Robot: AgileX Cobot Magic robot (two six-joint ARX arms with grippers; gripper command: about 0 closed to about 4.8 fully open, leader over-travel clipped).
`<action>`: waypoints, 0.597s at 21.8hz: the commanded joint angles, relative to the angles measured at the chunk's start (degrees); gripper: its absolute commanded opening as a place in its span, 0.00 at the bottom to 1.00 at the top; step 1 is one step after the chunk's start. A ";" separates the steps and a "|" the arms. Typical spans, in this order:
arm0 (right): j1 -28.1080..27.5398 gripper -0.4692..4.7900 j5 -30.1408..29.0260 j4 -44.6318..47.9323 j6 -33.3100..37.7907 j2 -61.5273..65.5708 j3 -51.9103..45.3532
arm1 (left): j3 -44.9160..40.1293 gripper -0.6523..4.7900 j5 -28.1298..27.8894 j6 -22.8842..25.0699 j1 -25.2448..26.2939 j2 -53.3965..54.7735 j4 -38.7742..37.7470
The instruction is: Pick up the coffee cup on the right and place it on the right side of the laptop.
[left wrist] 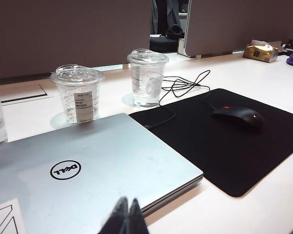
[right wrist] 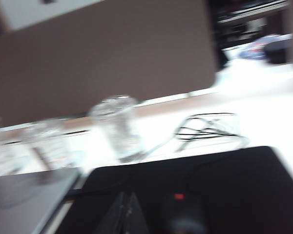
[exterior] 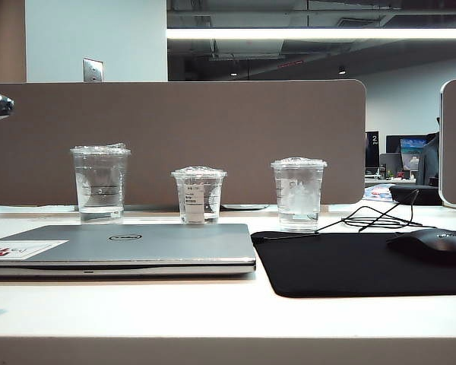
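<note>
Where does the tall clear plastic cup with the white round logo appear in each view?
Exterior view: tall clear plastic cup, right of centre, behind the black mouse mat.
Left wrist view: cup, upper centre.
Right wrist view: blurred cup, centre-left.
Shared landmark: the mat.

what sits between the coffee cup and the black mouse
In the left wrist view, the mouse's tangled black cable and the black mouse pad lie between the coffee cup and the mouse.
</note>
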 commanded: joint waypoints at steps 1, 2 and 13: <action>0.09 0.25 -4.55 6.64 1.07 0.13 0.11 | 0.20 0.11 0.02 0.13 0.02 0.00 0.61; 0.09 0.30 -4.46 8.00 1.07 0.20 0.55 | 0.20 0.11 0.02 0.13 0.02 0.00 0.61; 0.13 1.00 -9.18 20.52 -15.76 45.72 20.59 | 0.20 0.11 0.02 0.13 0.02 0.00 0.59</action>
